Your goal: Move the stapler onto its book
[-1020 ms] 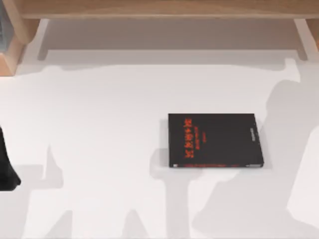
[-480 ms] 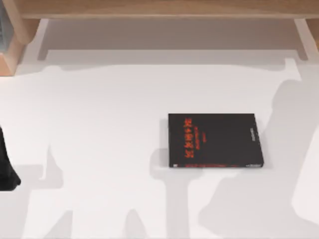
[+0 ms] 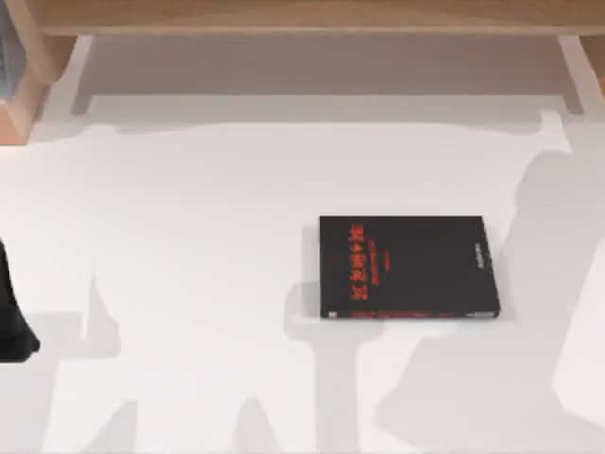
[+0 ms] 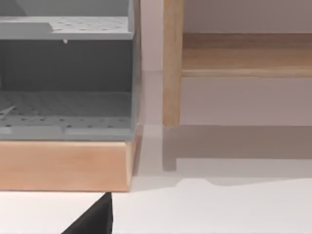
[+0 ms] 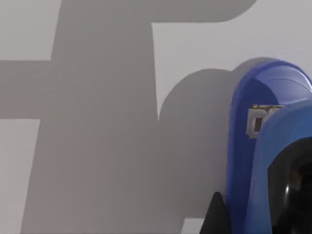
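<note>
The book (image 3: 409, 266) lies flat on the white table, right of centre, black with red lettering near its left edge and a small white mark near its right edge. In the right wrist view the bright blue stapler (image 5: 265, 146) rests on the white table, seen close up. My right gripper (image 5: 258, 214) is right at the stapler, its dark parts on either side of the blue body. My left arm (image 3: 13, 322) stays parked at the table's left edge, and a dark part of its gripper (image 4: 92, 219) shows in the left wrist view.
A wooden shelf (image 3: 302, 19) runs along the back of the table. A grey perforated rack on a wooden base (image 4: 66, 97) stands at the back left. Arm shadows fall across the table's front and right side.
The right arm's shadow at the table's right shifted slightly between one second and half a second ago, then held still. The book and the left arm have not moved.
</note>
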